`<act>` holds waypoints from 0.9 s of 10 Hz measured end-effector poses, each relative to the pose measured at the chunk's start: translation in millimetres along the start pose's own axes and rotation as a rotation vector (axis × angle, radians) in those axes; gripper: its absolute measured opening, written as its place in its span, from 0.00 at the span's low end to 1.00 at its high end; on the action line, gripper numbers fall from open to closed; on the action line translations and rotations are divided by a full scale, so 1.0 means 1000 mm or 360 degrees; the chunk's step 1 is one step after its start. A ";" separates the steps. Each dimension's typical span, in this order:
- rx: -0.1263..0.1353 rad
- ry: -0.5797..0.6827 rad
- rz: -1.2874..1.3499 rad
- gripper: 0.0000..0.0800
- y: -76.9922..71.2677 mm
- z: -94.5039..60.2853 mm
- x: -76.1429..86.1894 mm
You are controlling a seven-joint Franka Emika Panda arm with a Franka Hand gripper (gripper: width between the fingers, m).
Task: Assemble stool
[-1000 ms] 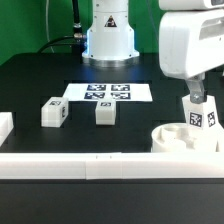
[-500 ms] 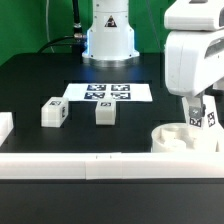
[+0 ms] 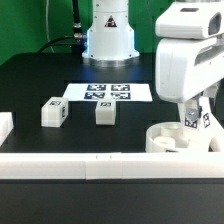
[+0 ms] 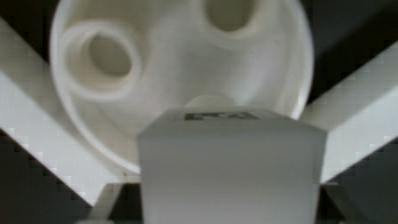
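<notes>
My jaws are going from spread to pinching leg [image 3: 199, 121] standing on seat [image 3: 163, 138]; grip not yet secured, judge twisting into socket next.

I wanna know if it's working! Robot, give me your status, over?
Copy: fingers closing on one leg, at the seat. Two spare legs lie apart, untouched. Nothing seen blocking.

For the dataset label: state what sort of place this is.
Probably a robotics lab bench: a white robot arm base stands at a black tabletop, a flat white marker board with square tags lies on it, and tagged blocky white plastic stool legs sit loose nearby.
</notes>
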State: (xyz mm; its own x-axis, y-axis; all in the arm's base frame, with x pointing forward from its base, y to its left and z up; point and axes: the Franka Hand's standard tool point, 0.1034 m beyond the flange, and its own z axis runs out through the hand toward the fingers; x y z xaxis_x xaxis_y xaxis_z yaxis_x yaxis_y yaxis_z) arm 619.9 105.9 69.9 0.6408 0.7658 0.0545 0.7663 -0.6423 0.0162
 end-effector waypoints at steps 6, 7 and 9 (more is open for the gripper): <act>0.0004 0.0003 0.0350 0.42 0.000 0.000 0.000; 0.0009 0.0005 0.0515 0.42 -0.001 0.000 -0.001; 0.0021 0.0096 0.1103 0.42 -0.005 0.001 0.004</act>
State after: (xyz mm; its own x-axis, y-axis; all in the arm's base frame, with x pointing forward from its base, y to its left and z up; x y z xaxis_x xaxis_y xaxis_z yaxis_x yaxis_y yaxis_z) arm 618.2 112.0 68.6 0.9790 0.1761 0.1029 0.1823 -0.9817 -0.0546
